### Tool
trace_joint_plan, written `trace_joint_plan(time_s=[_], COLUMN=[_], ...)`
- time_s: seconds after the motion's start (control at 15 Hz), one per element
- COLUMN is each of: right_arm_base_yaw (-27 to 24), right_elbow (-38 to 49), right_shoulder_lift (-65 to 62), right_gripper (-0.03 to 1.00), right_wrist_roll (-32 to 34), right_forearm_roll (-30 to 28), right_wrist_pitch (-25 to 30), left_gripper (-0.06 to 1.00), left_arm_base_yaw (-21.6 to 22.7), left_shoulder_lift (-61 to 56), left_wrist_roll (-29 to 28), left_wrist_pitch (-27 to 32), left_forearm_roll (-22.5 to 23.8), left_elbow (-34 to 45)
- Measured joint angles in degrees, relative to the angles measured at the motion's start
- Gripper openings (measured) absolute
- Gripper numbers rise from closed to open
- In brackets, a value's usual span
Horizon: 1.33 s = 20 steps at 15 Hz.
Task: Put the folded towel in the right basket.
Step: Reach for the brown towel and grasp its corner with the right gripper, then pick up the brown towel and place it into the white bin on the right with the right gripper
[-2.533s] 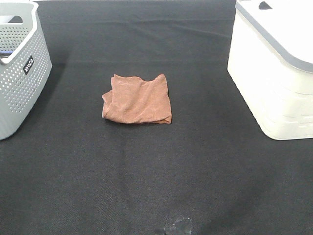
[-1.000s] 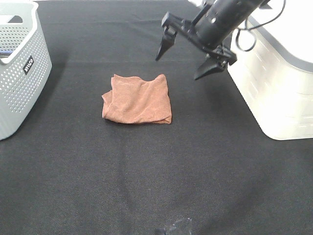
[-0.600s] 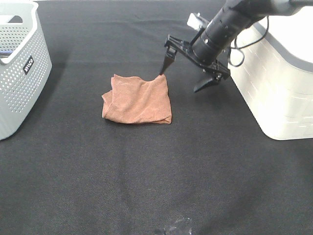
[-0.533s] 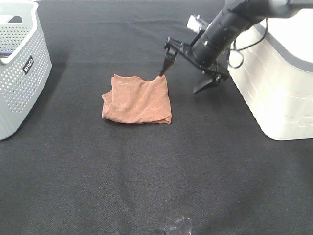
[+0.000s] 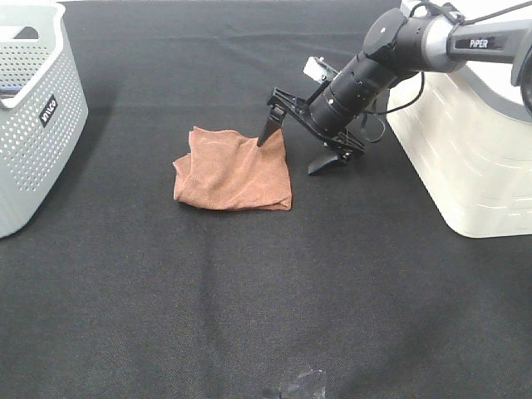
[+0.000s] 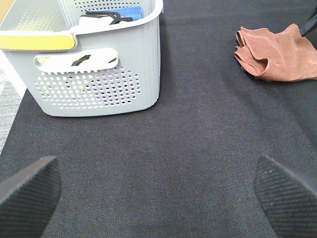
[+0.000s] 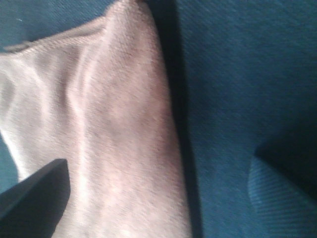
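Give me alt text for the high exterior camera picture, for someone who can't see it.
The right gripper, jaws open, straddles the right edge of a folded rust-brown cloth towel lying on a black fabric-covered table. A white plastic basket stands at the right and a grey perforated plastic basket at the left.

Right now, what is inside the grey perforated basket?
The left wrist view shows a blue cloth and a white cloth near the rim of the grey basket. Its wall hides whatever lies deeper.

Folded rust-brown towel [image 5: 234,170] flat on black cloth, white basket [image 5: 465,125] right.
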Motion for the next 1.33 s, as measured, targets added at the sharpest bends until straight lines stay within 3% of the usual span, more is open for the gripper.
trace_joint_plan(time_s=[0.27,0.33,0.53,0.73,0.8,1.0,1.07,1.27,1.33], right_arm_base_yaw=[2.1,3.4,7.8,8.4,8.4,8.4,8.4,8.8,8.9], right_elbow=[-0.7,-1.1,-1.3,-1.3,-1.3,-1.1,-1.1,-0.6,-0.1], right_shoulder_lift=[1.7,2.6,5.5,5.6,5.8,6.6,6.6,4.7,3.2], right_gripper=[0.94,0.92,0.86,0.81,0.76,0.3,0.2,0.2,0.2], right_wrist_roll=[-1.5,-2.1,-9.5,-10.7,-10.7,-10.6,-10.6,-12.1,-12.4], right_forearm_roll=[2.1,4.2,17.4,18.7,18.2,17.2,17.1,15.0,12.7], right_wrist_pitch=[-1.9,-3.4,-6.5,-6.8,-6.8,-6.8,-6.8,-6.4,-4.1], left_gripper=[0.99,0.99,0.99,0.99,0.99,0.99,0.99,0.99,0.99], left_arm_base_yaw=[0.0,0.0,0.0,0.0,0.0,0.0,0.0,0.0,0.0], left_shoulder_lift=[0.0,0.0,0.0,0.0,0.0,0.0,0.0,0.0,0.0], left_wrist_roll=[0.0,0.0,0.0,0.0,0.0,0.0,0.0,0.0,0.0], left_wrist_pitch=[0.0,0.0,0.0,0.0,0.0,0.0,0.0,0.0,0.0], left_forearm_roll=[0.0,0.0,0.0,0.0,0.0,0.0,0.0,0.0,0.0], left_elbow=[0.0,0.0,0.0,0.0,0.0,0.0,0.0,0.0,0.0])
